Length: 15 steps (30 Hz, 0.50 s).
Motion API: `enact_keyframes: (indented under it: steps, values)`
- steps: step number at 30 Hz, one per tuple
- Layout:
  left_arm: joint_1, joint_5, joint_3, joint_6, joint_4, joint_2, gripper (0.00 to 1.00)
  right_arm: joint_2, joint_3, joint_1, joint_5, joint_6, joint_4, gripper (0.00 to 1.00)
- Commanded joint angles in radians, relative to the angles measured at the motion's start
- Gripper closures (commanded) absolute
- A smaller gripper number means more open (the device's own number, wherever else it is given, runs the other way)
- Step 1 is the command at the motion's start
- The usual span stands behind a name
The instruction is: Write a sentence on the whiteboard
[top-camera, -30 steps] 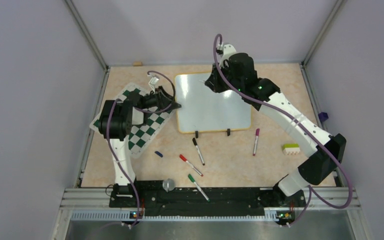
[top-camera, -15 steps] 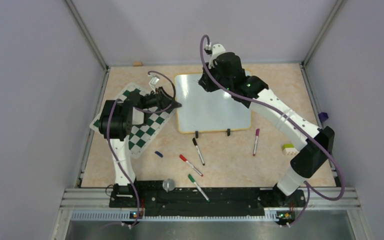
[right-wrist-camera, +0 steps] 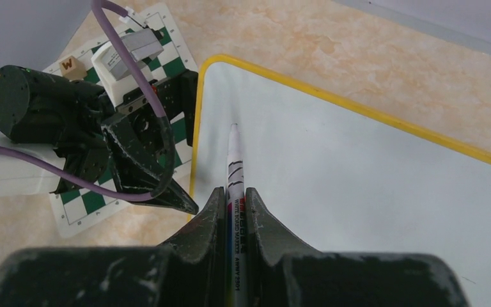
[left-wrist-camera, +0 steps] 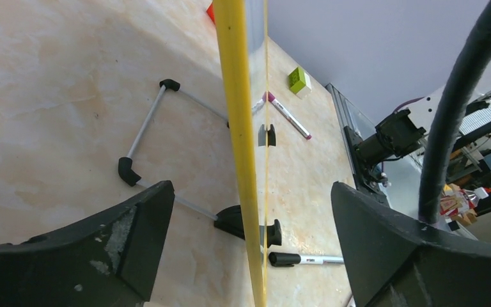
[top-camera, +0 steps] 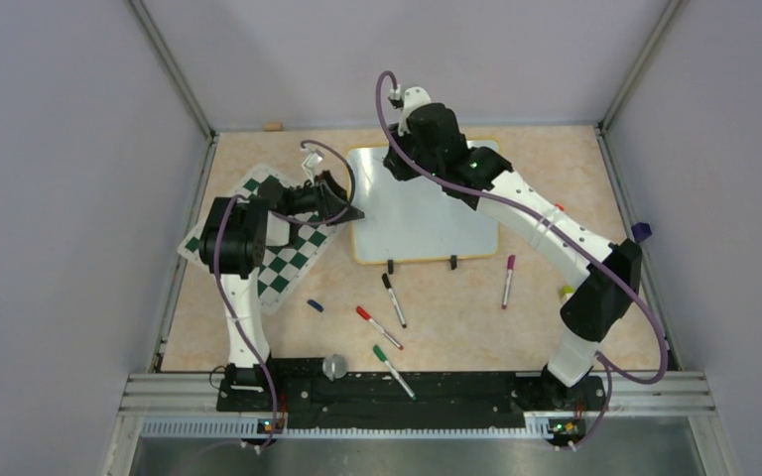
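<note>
The whiteboard (top-camera: 427,213) stands propped up at the table's middle back, with two black clips on its near edge. Its face is blank; no sentence shows on it. My right gripper (top-camera: 397,164) is shut on a white marker (right-wrist-camera: 233,160). The uncapped tip points at the board's far-left corner (right-wrist-camera: 371,192), just above or on the surface. My left gripper (top-camera: 352,210) is open at the board's left edge. In the left wrist view the yellow rim (left-wrist-camera: 243,147) runs edge-on between the left gripper's (left-wrist-camera: 250,192) jaws and touches neither.
A green-and-white chess mat (top-camera: 278,248) lies under the left arm. Black (top-camera: 394,299), red (top-camera: 378,326), green (top-camera: 392,367) and purple (top-camera: 507,281) markers lie in front of the board, with a blue cap (top-camera: 315,305). A green-white block (left-wrist-camera: 299,80) sits to the right.
My right arm has moved a little left, towards the board's upper left corner, marker still held. The left arm has barely moved.
</note>
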Motion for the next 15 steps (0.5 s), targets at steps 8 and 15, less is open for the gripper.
enact_keyframes:
  steps: [8, 15]
  values:
    - [-0.002, 0.012, 0.017, 0.005, 0.093, -0.002, 0.71, 0.022, 0.079, 0.026, 0.034, -0.016, 0.015, 1.00]
    - [-0.002, 0.007, 0.005, 0.012, 0.094, -0.006, 1.00, 0.082, 0.157, 0.046, 0.056, -0.006, -0.026, 1.00]
